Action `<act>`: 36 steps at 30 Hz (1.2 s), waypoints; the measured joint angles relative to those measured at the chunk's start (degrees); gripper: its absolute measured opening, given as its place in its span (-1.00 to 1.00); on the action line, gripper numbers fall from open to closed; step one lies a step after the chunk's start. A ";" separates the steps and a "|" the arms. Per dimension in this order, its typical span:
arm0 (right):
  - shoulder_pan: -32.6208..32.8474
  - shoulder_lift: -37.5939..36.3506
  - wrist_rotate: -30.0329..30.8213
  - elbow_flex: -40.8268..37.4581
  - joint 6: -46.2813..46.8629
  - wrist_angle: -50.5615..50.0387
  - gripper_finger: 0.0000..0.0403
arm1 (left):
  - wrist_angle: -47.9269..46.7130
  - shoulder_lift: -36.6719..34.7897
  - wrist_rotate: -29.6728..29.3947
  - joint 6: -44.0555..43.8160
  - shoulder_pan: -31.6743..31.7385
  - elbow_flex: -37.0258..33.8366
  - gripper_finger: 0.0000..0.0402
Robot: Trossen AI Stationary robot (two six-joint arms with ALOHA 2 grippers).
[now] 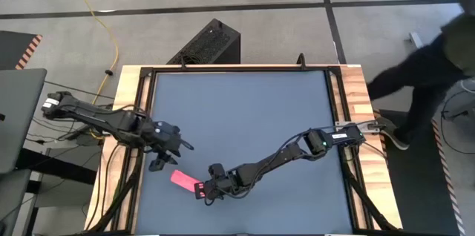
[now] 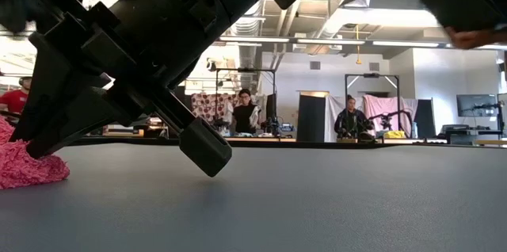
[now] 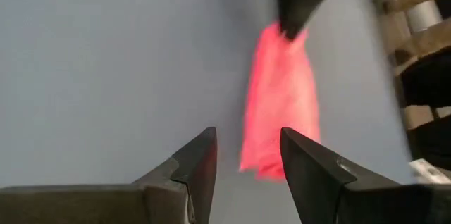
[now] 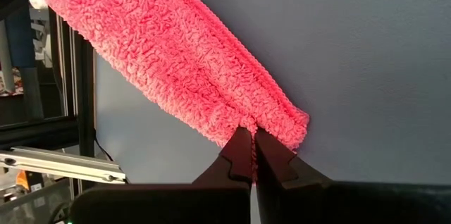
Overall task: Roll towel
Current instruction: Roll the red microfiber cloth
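The towel lies flat on the grey table as a long folded strip, near the front-left part of the mat, w/ one short end at the right gripper and the other end pointing up toward the left gripper.

Right gripper: fingers pinched tight on a bit of the towel's edge, seen close up in the right wrist view. Only a thin bit of cloth is caught between the tips.

Left gripper: hangs just beside the towel's far end, not touching it. Its fingers are spread apart w/ nothing in them, and the towel shows just past them.

How it will handle, I think: the towel is fluffy, soft and very light. It will bend and flop, not stay stiff. It is not slippery bc the fuzzy loops catch on the fingers, and it can't break. The grip is small, so a hard tug may pull it loose.

Best place to hold: the short end, at the edge or corner, so the strip can be turned over itself toward the other end. The left gripper could press the far end down so it won't slide.
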 joint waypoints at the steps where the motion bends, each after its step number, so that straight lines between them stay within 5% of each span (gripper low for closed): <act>1: -0.06 0.00 -0.05 0.00 0.00 0.01 -0.91 | 1.20 -1.46 0.26 1.02 -0.83 0.40 -0.28; 5: -0.24 0.00 -0.05 0.00 -0.15 0.02 -0.91 | 10.21 -3.93 1.89 4.51 -7.27 -0.97 -0.28; 10: -0.36 0.00 -0.05 -0.02 -0.17 0.01 -0.91 | 17.98 1.62 -5.73 4.43 -12.20 -4.87 -0.28; 17: -0.52 0.00 -0.03 -0.04 -0.52 0.03 -0.91 | 26.40 15.81 -0.21 3.80 -12.31 -5.08 -0.18; 26: -0.57 0.00 -0.03 -0.04 -0.57 0.03 -0.91 | 35.34 30.54 -0.32 1.94 -12.32 -5.06 0.01; 36: -0.57 0.00 -0.27 -0.04 -0.63 0.03 -0.91 | 34.71 32.64 1.45 -0.65 -12.25 -3.87 0.05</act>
